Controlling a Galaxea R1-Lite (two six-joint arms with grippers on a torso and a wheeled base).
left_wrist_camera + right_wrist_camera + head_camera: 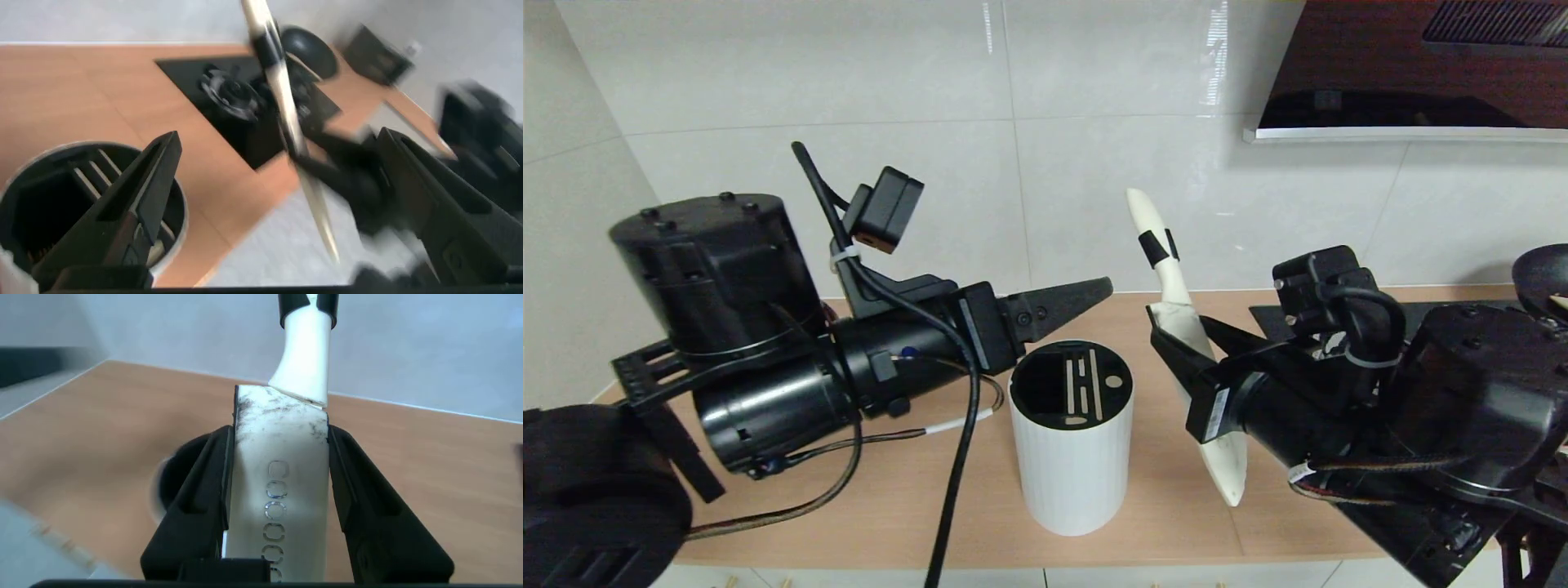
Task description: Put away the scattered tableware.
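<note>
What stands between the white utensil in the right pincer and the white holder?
Nothing on the counter between utensil and holder. But the left pincer hovers by the holder's far rim and may crowd the opening.

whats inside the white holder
The white holder has a black insert with narrow slots, a round hole and one larger compartment. Nothing sticks out; its depths are dark, so the bottom is unseen.

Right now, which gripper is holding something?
The right gripper, shut on the white utensil. The left gripper is open and empty, by the white holder.
</note>
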